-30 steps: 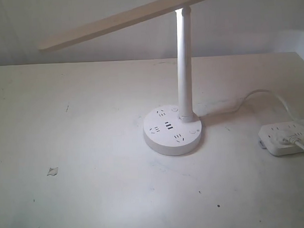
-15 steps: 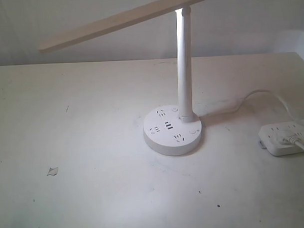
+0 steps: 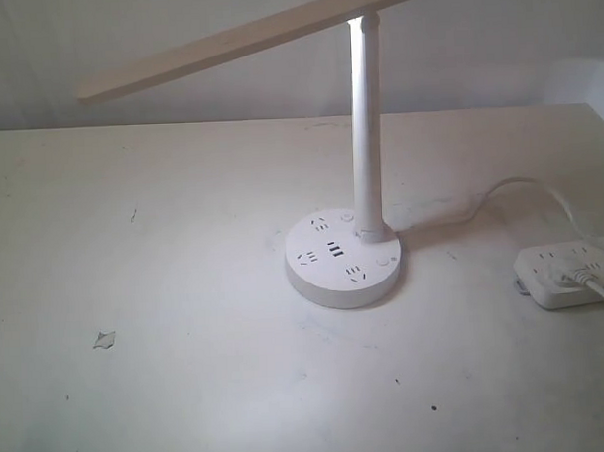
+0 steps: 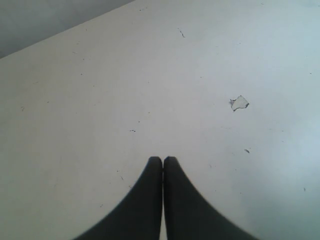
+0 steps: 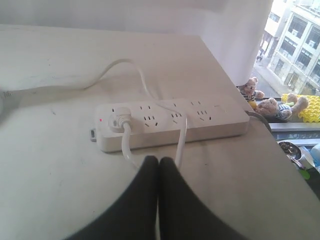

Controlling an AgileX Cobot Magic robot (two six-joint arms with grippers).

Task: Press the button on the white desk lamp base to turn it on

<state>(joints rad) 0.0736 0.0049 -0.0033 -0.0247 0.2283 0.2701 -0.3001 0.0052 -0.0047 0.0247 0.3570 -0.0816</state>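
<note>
The white desk lamp base (image 3: 343,269) sits mid-bench (image 3: 189,389), a touch right of centre, with its sockets facing up. Its pole (image 3: 366,125) rises from the rear edge, and the bar head (image 3: 246,39) slants out leftward overhead. Nothing is touching it. A cord (image 3: 499,191) runs off to the power strip (image 5: 170,122). The right end effector (image 5: 159,160) hangs just by that strip, tips pressed together and empty, a good shape for poking a button, I'd say. The left end effector (image 4: 163,160), likewise closed and empty, hovers over bare bench, well apart from the lamp.
</note>
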